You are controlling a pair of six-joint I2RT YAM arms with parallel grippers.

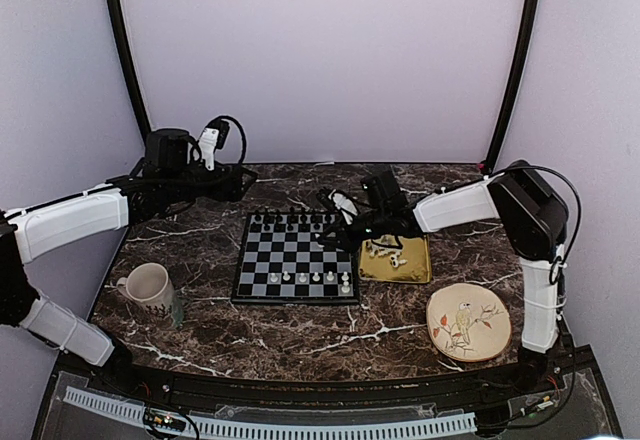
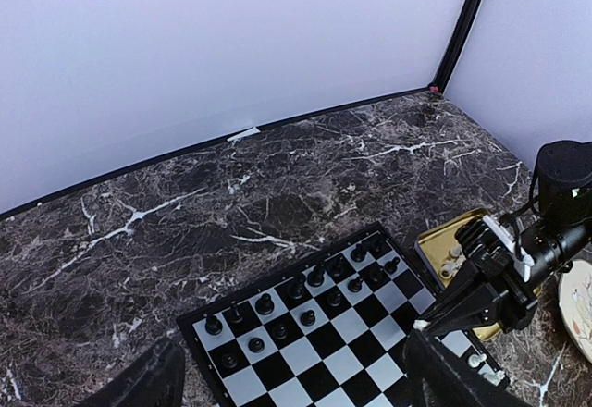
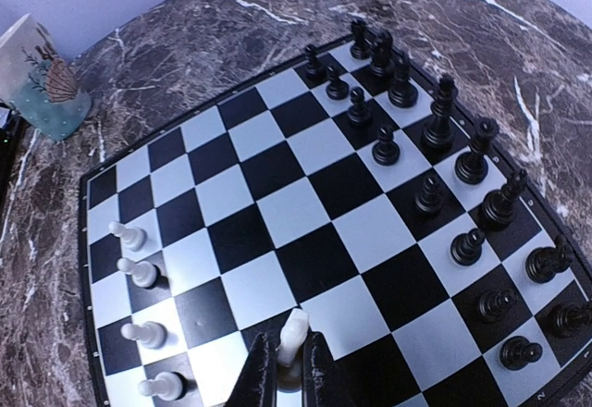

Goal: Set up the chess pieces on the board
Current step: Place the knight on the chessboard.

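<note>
The board (image 1: 241,260) lies mid-table with black chessmen (image 1: 291,219) along its far rows and several white chess pieces (image 1: 309,278) on its near row. My right gripper (image 3: 289,356) hangs low over a right-hand square, shut on a white chess piece (image 3: 293,333); white pawns (image 3: 139,273) stand to its left. In the top view that gripper (image 1: 337,238) sits at the board's right side. More white pieces (image 1: 386,252) lie in the gold tray (image 1: 414,270). My left gripper (image 1: 240,182) is open and holds nothing, raised behind the board's far left corner (image 2: 190,319).
A cream mug (image 1: 148,286) stands left of the board. A round bird-painted plate (image 1: 468,322) lies at the near right. The right arm (image 2: 499,277) crosses between tray and board. Lilac walls enclose the marble table.
</note>
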